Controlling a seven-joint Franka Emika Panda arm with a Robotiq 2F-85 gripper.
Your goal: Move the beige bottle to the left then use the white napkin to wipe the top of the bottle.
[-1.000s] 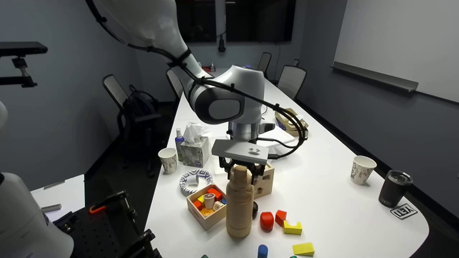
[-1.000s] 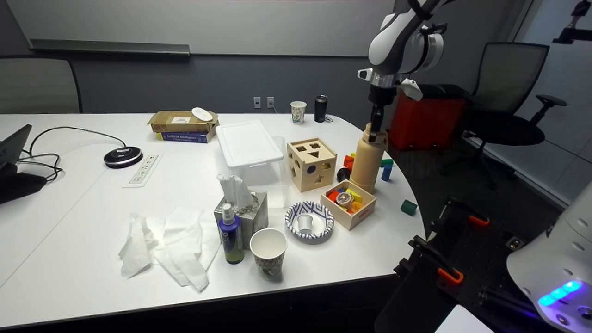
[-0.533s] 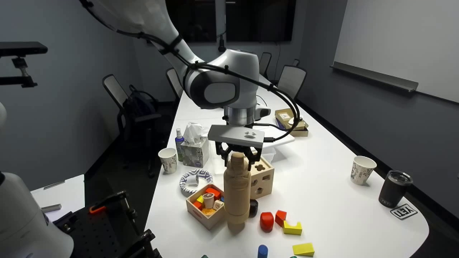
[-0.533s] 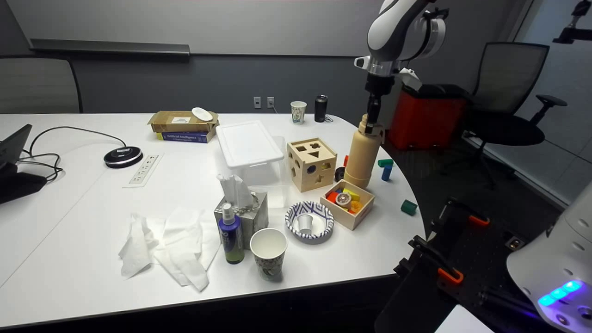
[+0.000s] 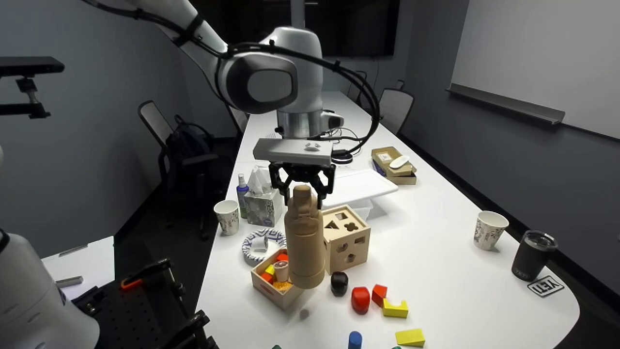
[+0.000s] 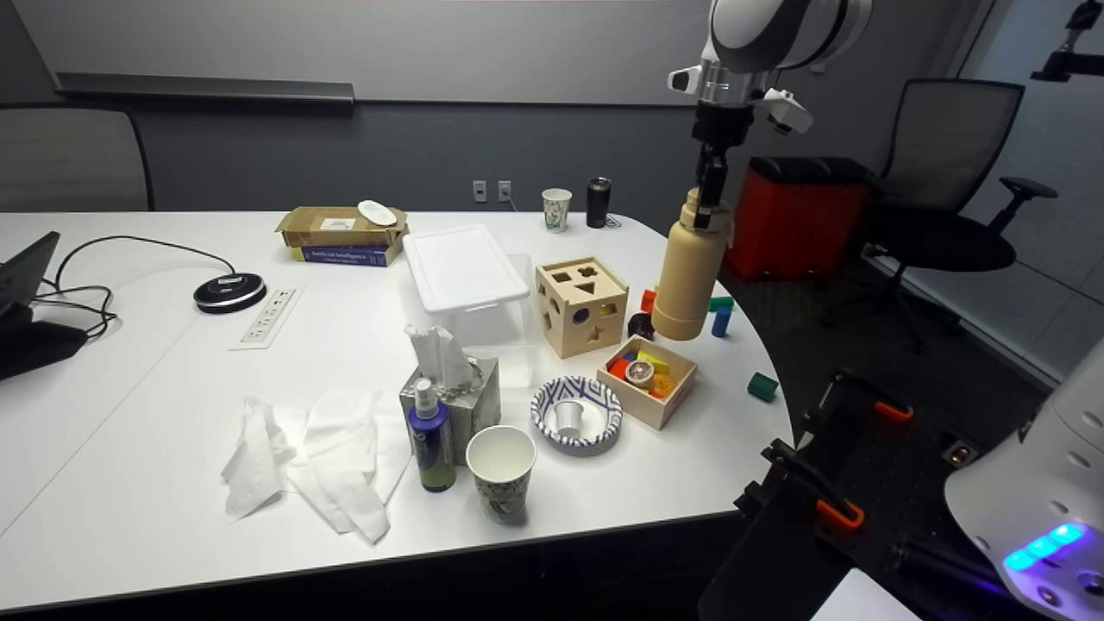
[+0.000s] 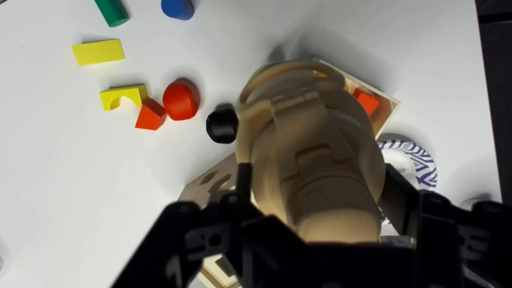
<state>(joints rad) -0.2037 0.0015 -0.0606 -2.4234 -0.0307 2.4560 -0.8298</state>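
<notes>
The beige bottle (image 5: 305, 247) hangs in the air above the table, slightly tilted; it also shows in an exterior view (image 6: 688, 276). My gripper (image 5: 303, 202) is shut around the bottle's upper part, one finger on each side. In the wrist view my gripper (image 7: 316, 176) has its dark fingers on both sides of the bottle's shoulder (image 7: 308, 132), and the bottle's top points toward the camera. The white napkin (image 6: 336, 457) lies in loose folds, with several sheets together, on the table beside the tissue box, away from my gripper.
The wooden shape-sorter cube (image 5: 346, 249) stands beside the raised bottle. An open wooden box (image 6: 649, 388) with blocks is close by. A patterned bowl (image 6: 578, 435), tissue box (image 6: 474, 405), spray bottle (image 6: 431, 440) and paper cup (image 6: 500, 474) stand between bottle and napkin. Loose blocks (image 5: 361, 299) lie nearby.
My gripper has risen with the bottle in it. The bottle stood on the table one second ago and is now lifted off it, leaning slightly. The napkin has not moved.
</notes>
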